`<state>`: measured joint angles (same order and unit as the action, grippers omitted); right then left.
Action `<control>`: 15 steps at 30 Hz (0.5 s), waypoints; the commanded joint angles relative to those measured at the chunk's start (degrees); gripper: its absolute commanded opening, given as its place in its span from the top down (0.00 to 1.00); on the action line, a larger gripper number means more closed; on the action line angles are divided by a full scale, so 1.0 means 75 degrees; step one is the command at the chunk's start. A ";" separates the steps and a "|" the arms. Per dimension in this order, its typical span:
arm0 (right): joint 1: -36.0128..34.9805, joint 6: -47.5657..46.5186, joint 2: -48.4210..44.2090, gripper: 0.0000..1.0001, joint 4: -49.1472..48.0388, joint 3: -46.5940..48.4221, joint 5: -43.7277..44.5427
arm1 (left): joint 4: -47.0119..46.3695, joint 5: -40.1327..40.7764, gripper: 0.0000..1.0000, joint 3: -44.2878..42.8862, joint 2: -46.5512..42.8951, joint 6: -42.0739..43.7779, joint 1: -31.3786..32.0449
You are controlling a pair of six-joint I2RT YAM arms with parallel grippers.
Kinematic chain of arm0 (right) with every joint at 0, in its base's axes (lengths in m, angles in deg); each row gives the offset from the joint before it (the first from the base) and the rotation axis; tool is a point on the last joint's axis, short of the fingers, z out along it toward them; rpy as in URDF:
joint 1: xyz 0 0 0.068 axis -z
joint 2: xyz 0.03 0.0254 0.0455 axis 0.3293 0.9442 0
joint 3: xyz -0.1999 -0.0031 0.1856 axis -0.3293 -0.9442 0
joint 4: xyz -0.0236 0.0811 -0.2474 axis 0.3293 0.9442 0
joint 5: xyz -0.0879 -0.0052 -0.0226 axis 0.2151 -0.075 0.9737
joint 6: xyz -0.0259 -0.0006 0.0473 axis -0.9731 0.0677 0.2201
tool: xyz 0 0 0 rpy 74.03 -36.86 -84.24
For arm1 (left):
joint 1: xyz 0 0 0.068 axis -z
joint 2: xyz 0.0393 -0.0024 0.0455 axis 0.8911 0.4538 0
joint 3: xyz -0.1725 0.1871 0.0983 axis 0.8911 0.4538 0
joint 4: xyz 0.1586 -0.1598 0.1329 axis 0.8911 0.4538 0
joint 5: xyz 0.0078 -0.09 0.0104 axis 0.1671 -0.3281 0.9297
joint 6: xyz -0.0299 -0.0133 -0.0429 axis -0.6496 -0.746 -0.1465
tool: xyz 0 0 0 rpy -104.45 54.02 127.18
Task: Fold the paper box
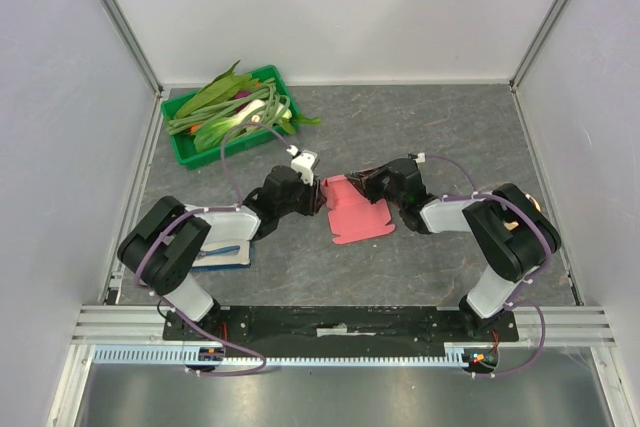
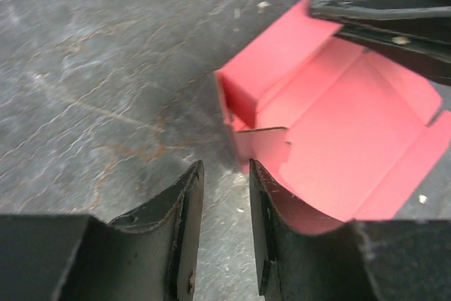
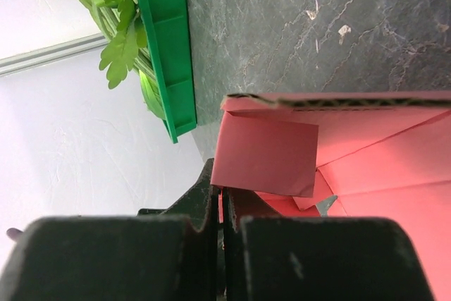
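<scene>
Left wrist: paper box (image 2: 338, 153) just beyond parted left jaws

Right wrist view: paper box (image 3: 338, 146) cut off at right and bottom edges; near flap edge vanishes between right pincer (image 3: 219, 192) fingers. Green tray (image 3: 169, 54) and greens (image 3: 120, 47) cut off at top.
Left wrist view: paper box cut off top and right; far corner hidden behind right pincer.
Top view: booklet (image 1: 225, 253) half hidden under left arm; paper box far edge masked by right pincer and left pincer (image 1: 320, 194), contact too small to judge.
</scene>
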<state>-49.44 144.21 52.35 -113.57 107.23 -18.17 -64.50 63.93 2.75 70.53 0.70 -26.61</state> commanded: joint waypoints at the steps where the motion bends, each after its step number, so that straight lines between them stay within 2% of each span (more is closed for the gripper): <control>1: -0.0037 -0.0300 0.0155 1.00 -0.0067 -0.0040 -0.0133 | -0.0845 -0.1105 0.62 -0.0168 0.0113 0.0800 0.0092; 3: -0.0026 -0.0335 0.0143 1.00 -0.0091 -0.0040 -0.0168 | -0.0904 -0.1292 0.64 -0.0180 0.0079 0.0975 0.0173; 6: -0.0026 -0.0359 0.0120 1.00 -0.0067 -0.0087 -0.0145 | -0.1115 -0.0919 0.64 -0.0121 0.0066 0.1105 0.0361; 10: -0.0037 -0.0405 0.0085 1.00 -0.0231 -0.0227 -0.0179 | -0.0611 0.0111 0.69 -0.0508 0.0347 0.0894 0.0455; 12: -0.0037 -0.0476 0.0073 1.00 -0.0208 -0.0332 -0.0168 | -0.0797 0.0323 0.71 -0.0462 0.0395 0.0859 0.0607; 15: -0.0038 -0.0534 -0.0044 1.00 -0.0255 -0.0590 -0.0133 | -0.1125 0.1201 0.75 -0.0344 0.0465 0.0893 0.1005</control>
<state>-49.31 143.23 52.63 -116.28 105.81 -18.96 -68.30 64.68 1.22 72.79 5.67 -22.06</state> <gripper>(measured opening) 0.011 0.270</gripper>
